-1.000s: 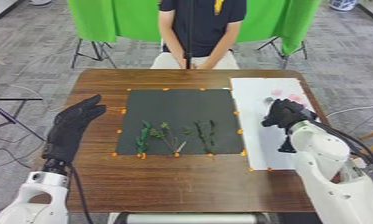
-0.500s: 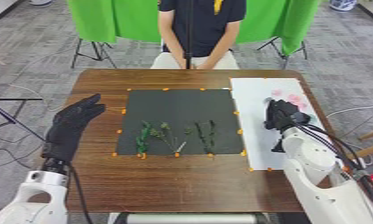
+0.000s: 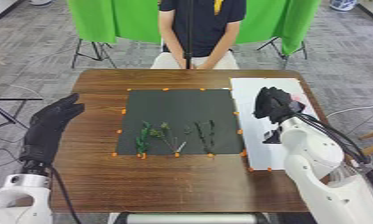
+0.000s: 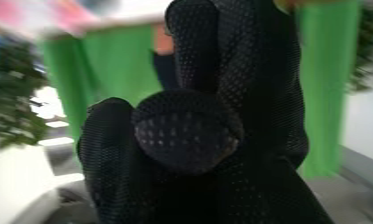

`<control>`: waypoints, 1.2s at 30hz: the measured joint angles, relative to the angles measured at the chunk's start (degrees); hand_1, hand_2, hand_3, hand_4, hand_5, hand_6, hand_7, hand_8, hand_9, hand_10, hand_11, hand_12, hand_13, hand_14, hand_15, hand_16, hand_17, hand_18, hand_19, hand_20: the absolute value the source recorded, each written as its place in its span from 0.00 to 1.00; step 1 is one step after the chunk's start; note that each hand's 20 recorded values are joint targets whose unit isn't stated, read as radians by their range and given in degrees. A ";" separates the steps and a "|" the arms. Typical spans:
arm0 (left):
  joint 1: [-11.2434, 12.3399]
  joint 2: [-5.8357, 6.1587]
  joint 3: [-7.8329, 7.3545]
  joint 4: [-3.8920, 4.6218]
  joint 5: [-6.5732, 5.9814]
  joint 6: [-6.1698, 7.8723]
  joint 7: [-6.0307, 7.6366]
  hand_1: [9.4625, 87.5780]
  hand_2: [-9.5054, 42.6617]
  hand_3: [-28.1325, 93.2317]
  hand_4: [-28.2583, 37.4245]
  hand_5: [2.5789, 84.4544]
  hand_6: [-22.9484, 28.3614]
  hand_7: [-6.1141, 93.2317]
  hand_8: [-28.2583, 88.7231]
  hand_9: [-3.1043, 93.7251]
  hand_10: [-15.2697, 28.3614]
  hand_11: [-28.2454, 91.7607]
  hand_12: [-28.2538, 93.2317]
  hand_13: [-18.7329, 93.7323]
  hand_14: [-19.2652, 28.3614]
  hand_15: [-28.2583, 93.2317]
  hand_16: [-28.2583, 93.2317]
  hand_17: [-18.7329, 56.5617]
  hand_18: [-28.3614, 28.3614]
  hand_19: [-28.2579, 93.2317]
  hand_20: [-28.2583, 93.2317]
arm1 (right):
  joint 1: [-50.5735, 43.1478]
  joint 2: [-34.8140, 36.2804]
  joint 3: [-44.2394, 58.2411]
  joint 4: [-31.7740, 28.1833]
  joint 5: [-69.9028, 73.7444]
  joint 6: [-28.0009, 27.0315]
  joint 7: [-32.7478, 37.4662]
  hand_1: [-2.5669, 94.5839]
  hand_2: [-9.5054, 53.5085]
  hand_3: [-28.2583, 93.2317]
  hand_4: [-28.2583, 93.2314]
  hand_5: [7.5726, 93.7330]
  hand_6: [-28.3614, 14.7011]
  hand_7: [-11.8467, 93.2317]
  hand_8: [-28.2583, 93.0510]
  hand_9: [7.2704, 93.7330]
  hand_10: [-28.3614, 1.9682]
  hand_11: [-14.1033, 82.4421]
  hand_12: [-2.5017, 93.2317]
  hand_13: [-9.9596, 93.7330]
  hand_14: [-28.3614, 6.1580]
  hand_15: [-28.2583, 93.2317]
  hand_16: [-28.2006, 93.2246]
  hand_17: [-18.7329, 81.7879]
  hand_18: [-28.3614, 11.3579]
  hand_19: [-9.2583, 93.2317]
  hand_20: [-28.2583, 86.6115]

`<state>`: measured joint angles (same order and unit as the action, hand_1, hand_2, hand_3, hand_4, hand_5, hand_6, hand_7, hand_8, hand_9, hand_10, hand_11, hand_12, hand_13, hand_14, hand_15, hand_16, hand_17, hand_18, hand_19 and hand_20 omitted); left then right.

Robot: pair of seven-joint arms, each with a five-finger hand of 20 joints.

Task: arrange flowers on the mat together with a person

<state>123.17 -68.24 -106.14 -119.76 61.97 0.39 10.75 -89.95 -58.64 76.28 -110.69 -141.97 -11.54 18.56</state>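
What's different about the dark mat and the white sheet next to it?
The dark mat is wider than it is deep; the white sheet is narrower and longer, reaching past the mat at both ends. The mat holds green stems, while the sheet has pink blooms on it. Both lie flat on the table.

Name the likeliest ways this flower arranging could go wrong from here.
The right hand is over the white sheet, close to the pink blossoms, so it might brush them or push them out of place.

The green stems lie near one another on the dark mat; reaching for or adding one could knock its neighbours.

The cables run loosely along the right forearm and could perhaps catch as it swings.
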 measured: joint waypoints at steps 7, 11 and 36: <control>1.30 0.24 -0.99 0.21 -0.91 4.81 1.52 0.19 0.27 0.75 0.03 0.54 0.54 0.17 0.19 0.50 0.66 0.40 0.37 0.45 0.76 0.35 0.28 0.27 0.75 0.29 0.37 | 13.36 -2.51 -9.39 1.68 2.10 -1.81 -6.64 1.00 0.00 0.00 0.61 0.87 0.60 0.29 0.32 1.00 0.65 0.32 0.35 1.00 0.82 0.75 0.39 0.92 0.51 1.00 0.62; 1.49 0.60 -0.70 0.82 -2.35 6.55 2.71 0.14 0.49 0.74 0.00 0.54 0.54 0.17 0.19 0.50 0.66 0.41 0.36 0.45 0.76 0.35 0.28 0.28 0.73 0.29 0.36 | 20.96 -8.83 -14.96 7.92 1.67 -3.78 -11.62 1.00 0.00 0.00 0.61 0.87 0.61 0.29 0.32 1.00 0.65 0.32 0.35 1.00 0.82 0.75 0.39 0.92 0.51 1.00 0.62; -1.54 2.79 5.06 3.91 -5.23 9.40 4.45 0.15 0.66 0.72 0.00 0.53 0.51 0.18 0.19 0.51 0.66 0.41 0.36 0.46 0.75 0.36 0.27 0.29 0.72 0.30 0.36 | 23.16 -36.65 -25.82 25.28 -21.58 -10.81 -21.27 0.99 0.00 0.00 0.60 0.84 0.68 0.31 0.29 1.00 0.68 0.32 0.37 1.00 0.83 0.76 0.40 0.92 0.49 1.00 0.66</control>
<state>121.63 -65.45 -101.08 -115.84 56.75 9.79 15.20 -66.80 -95.29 50.45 -85.41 -163.56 -22.34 -2.71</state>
